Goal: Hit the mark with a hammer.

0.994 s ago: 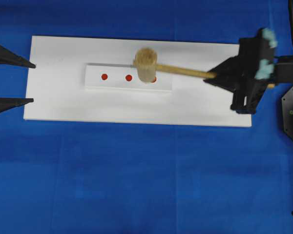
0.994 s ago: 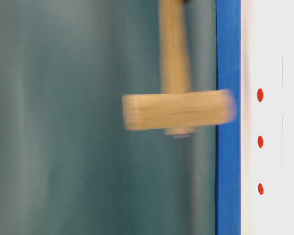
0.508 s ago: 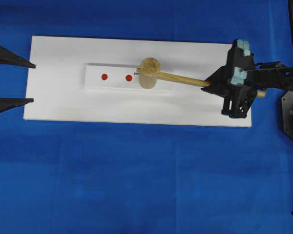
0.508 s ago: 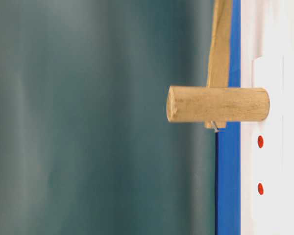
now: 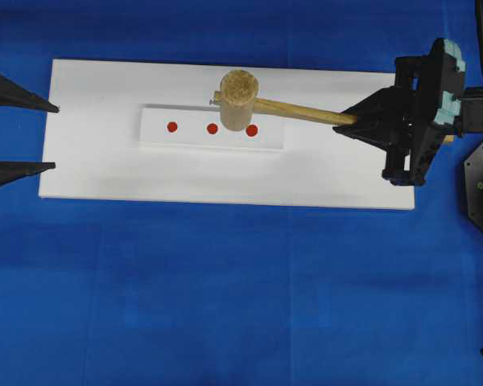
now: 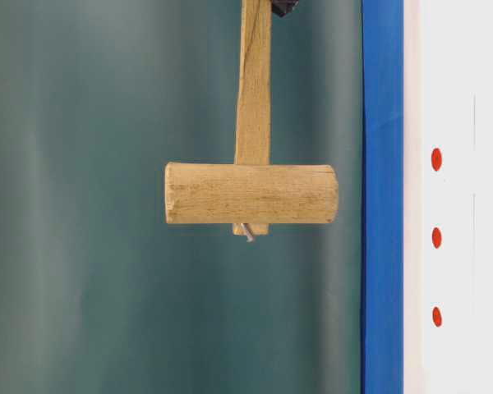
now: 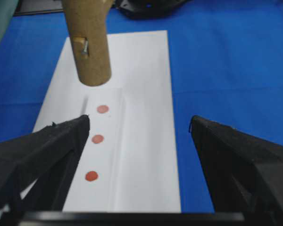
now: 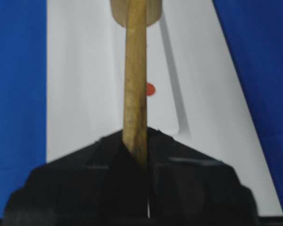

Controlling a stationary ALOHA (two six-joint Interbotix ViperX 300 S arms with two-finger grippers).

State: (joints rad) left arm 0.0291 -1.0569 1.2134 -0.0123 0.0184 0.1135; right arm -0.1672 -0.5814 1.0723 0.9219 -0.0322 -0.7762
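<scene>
Three marks lie clear beneath the raised hammer.

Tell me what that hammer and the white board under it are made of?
The hammer looks like bare, unvarnished wood: pale tan, with visible grain and a matte surface. The white board is smooth and matte, possibly foam board or plastic; the pictures cannot settle which.

hammer apparently back up off marks

Pale wooden hammer aloft, clear of three red marks
</scene>
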